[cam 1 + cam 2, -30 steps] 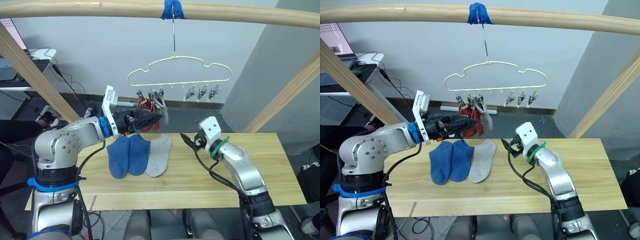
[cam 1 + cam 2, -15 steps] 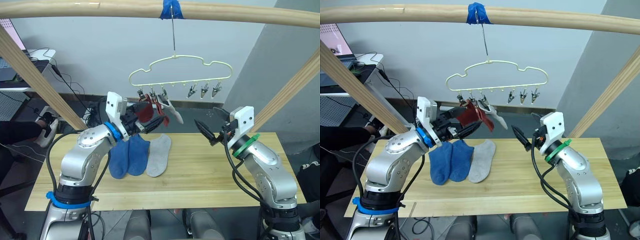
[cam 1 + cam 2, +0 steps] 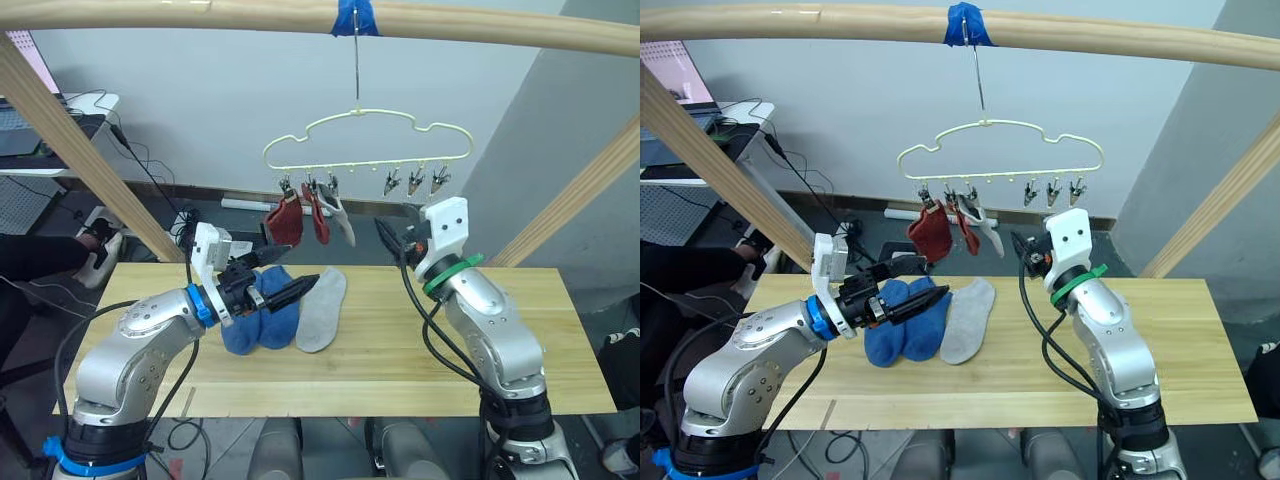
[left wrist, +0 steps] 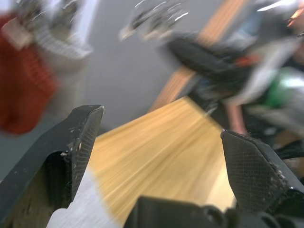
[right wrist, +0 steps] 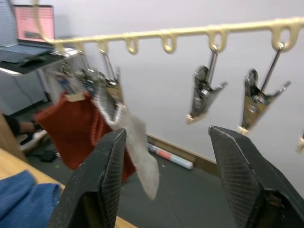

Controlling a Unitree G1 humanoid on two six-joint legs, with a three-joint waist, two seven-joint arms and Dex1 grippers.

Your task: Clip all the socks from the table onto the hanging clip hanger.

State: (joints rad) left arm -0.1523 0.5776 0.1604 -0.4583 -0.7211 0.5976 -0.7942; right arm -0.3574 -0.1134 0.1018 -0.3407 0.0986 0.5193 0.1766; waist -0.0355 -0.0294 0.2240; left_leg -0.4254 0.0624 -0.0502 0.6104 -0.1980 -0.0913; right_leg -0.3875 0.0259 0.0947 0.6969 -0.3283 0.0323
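The pale-yellow clip hanger [image 3: 366, 139] hangs by its hook from the wooden bar. Two rust red socks [image 3: 284, 221] and a light grey sock [image 3: 342, 221] dangle from its three left clips; the three right clips [image 5: 204, 95] are bare. On the table [image 3: 420, 350] lie two blue socks [image 3: 252, 322] and a grey sock [image 3: 320, 298] side by side. My left gripper [image 3: 292, 272] hovers open and empty well above the table. My right gripper [image 3: 396, 228] is open and empty, raised below the bare clips, right of the hanging grey sock [image 5: 136, 142].
A thick wooden frame [image 3: 200, 12] spans the top, with slanted posts [image 3: 75, 150] at both sides. Cables and a desk [image 3: 70, 105] sit behind at the left. The right half of the table is bare wood.
My left gripper has moved back from the hanger, leaving the grey sock hanging. My right gripper has risen, closer under the hanger.
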